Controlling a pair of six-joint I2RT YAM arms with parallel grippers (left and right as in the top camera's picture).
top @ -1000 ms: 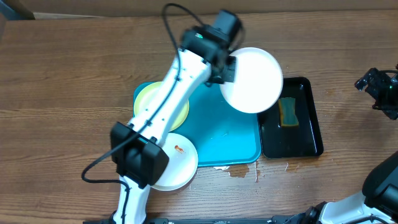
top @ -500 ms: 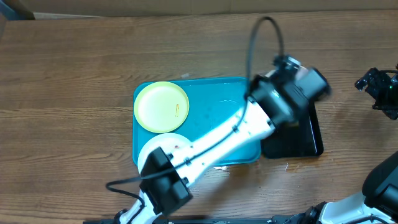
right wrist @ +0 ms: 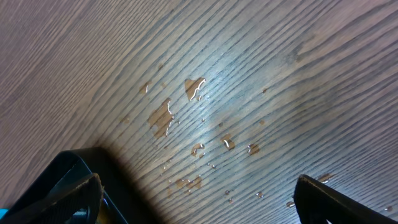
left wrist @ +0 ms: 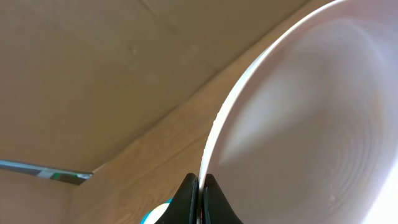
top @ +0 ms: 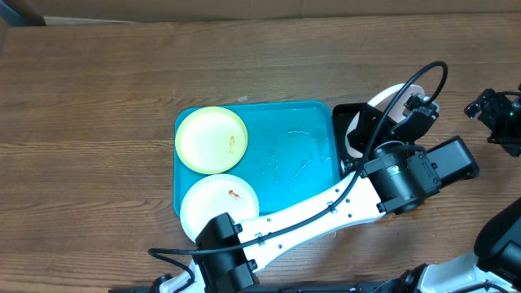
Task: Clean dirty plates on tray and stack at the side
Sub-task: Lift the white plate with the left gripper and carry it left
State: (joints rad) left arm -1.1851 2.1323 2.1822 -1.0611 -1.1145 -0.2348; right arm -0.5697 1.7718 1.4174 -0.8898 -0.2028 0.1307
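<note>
Held white plate (top: 393, 91), right of tray (top: 269, 122): mostly hidden behind left arm (top: 326, 207), only rim arcs show. In left wrist view, cut by top and right edges.
Black tray (top: 342, 115), touching tray's right side: largely covered by same arm.
White plate (top: 213, 203), tray's front-left corner: lower edge under arm.
Smear (top: 234, 194) on that plate: too small to identify.
Left jaws, right jaws: only tips inside wrist views.

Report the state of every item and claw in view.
held white plate: raised, tilted, over black tray.
left claw: shut on that plate's rim.
yellow-green plate: flat on turquoise tray, smeared.
second white plate: flat, smeared, overhanging tray's edge.
turquoise tray: wet.
right claw: open, empty.
table: water droplets.
</note>
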